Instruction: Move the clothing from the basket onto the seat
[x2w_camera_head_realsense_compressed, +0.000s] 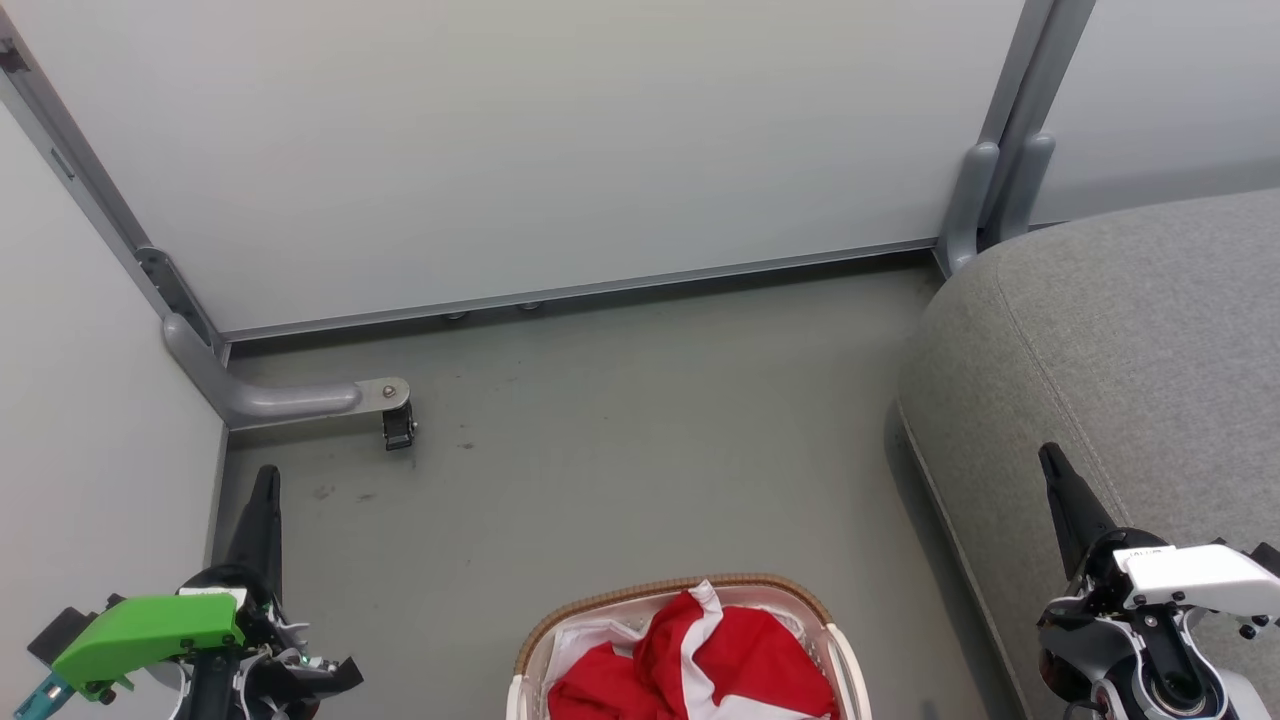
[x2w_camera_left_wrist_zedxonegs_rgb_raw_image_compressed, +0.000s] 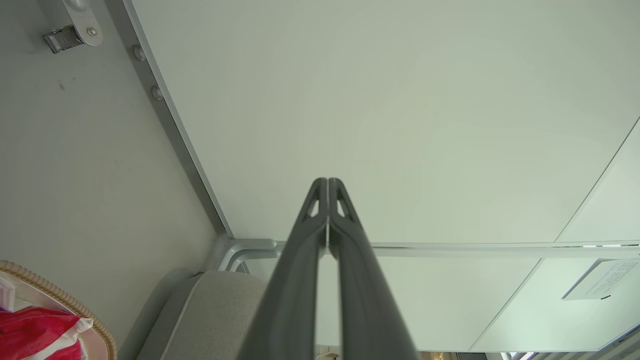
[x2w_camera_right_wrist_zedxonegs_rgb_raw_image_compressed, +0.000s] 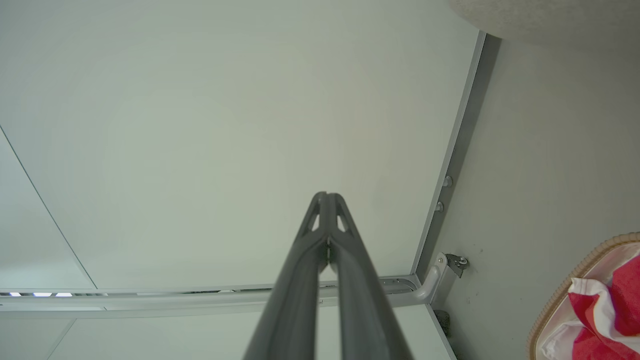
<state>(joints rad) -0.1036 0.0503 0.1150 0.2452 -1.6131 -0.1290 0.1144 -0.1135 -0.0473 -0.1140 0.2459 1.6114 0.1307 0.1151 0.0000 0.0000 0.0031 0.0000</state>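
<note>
floor (x2w_camera_head_realsense_compressed: 620, 450): grey-green and scuffed, enclosed by pale partition panels (x2w_camera_head_realsense_compressed: 550, 150) at left and rear; a grey support foot with a caster (x2w_camera_head_realsense_compressed: 398, 428) juts from the left corner.
left gripper (x2w_camera_head_realsense_compressed: 266, 480): lower left, fingers pressed together on nothing, above floor beside the left panel.
basket (x2w_camera_head_realsense_compressed: 600, 608): on the floor at bottom centre, between the two grippers and apart from both.
clothing (x2w_camera_head_realsense_compressed: 740, 660): red with white panels, heaped inside the basket.
seat (x2w_camera_head_realsense_compressed: 1130, 350): grey upholstery at right, with a rounded edge.
right gripper (x2w_camera_head_realsense_compressed: 1052, 460): lower right, fingers closed and empty, over the seat's front edge.
open room: floor from the basket to the rear panel; a floor strip parts the basket from the seat.
</note>
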